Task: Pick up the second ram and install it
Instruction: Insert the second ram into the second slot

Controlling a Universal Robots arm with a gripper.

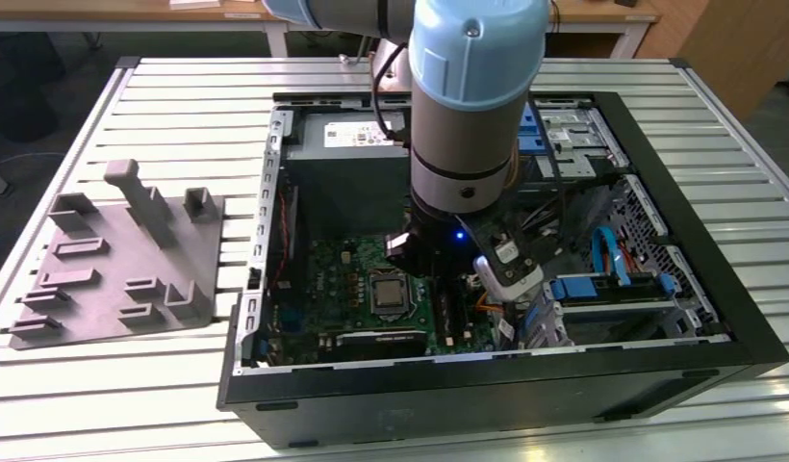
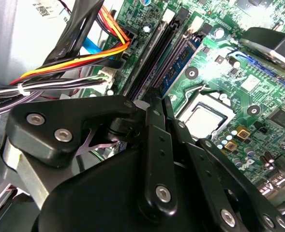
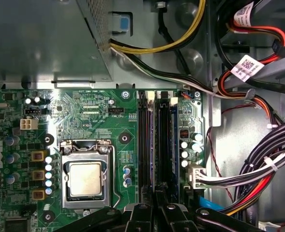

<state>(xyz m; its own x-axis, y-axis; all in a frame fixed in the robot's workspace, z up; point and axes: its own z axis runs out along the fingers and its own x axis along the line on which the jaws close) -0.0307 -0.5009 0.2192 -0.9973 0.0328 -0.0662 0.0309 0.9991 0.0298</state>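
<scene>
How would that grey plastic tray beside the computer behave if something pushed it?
The grey tray would probably slide rather than tip: it lies flat and wide on the slatted table. It looks like light, fairly stiff moulded plastic. A push against its upright posts might lift one edge.

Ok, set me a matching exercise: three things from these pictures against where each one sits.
Things:
1. tray
2. processor
3. pincer

Places:
A. at the memory slots
B. in its socket on the green board
C. on the slatted table, at the exterior view's left of the case

Pairs: 1-C, 2-B, 3-A
</scene>
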